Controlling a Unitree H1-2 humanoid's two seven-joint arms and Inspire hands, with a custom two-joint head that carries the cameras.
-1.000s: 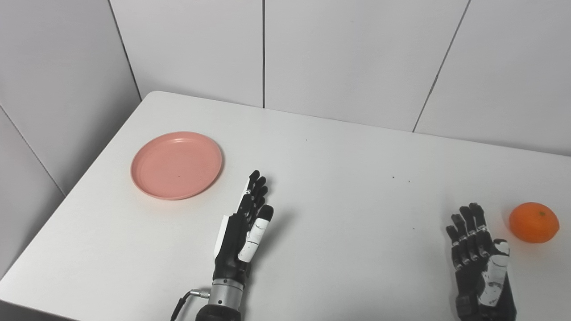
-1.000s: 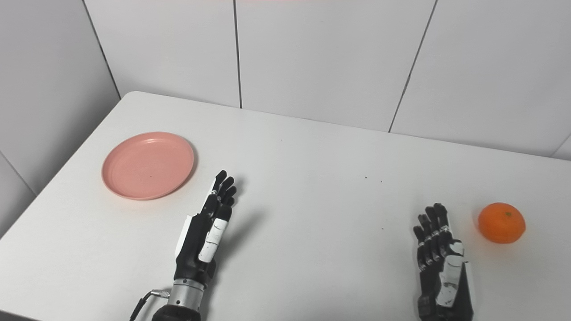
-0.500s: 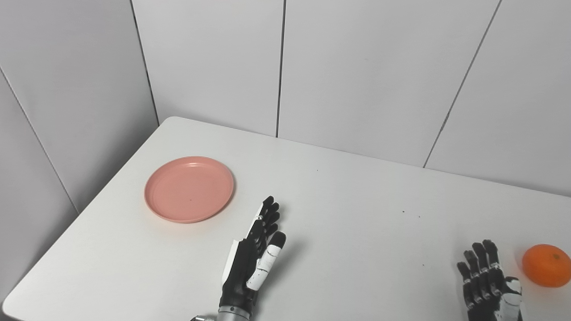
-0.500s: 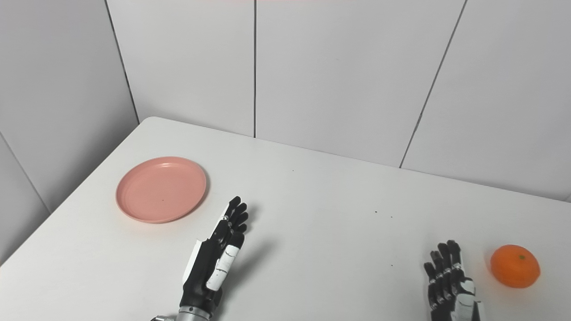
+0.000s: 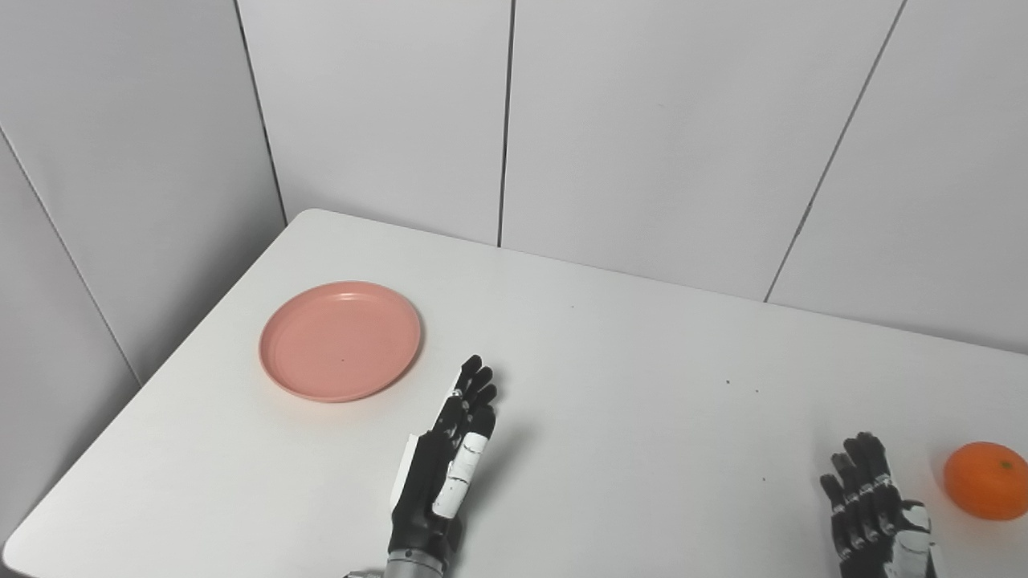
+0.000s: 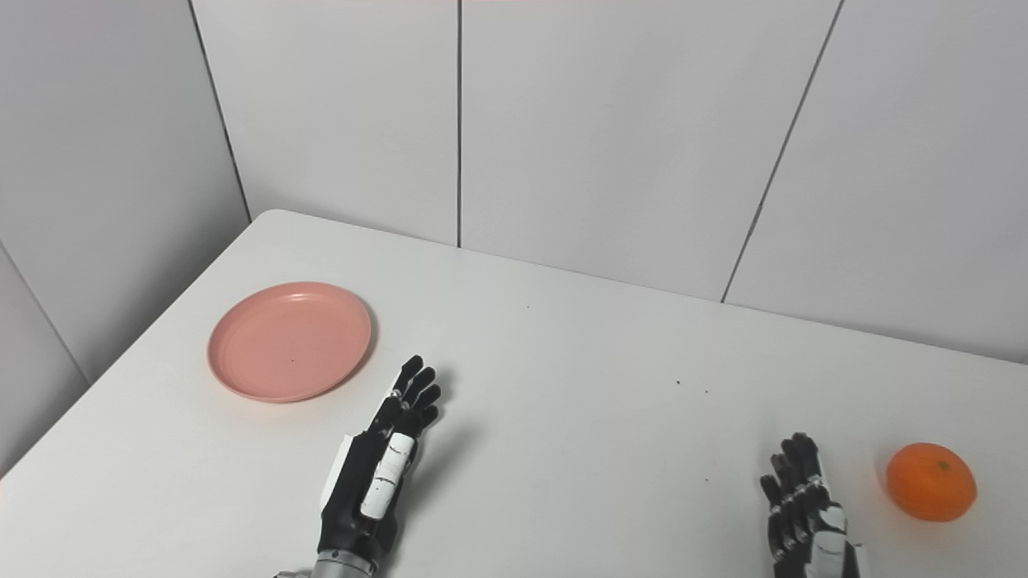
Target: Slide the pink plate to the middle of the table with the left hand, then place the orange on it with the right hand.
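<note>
Hovering released beside the pink plate (image 5: 340, 339), left hand (image 5: 444, 466) risks shoving it off the bench (image 5: 610, 361) edge; right hand (image 5: 875, 510) idles released near the orange (image 5: 985, 481).

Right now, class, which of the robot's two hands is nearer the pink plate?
The left hand, fingers pointing up the table beside the pink plate; the right hand sits far across, by the orange.
</note>
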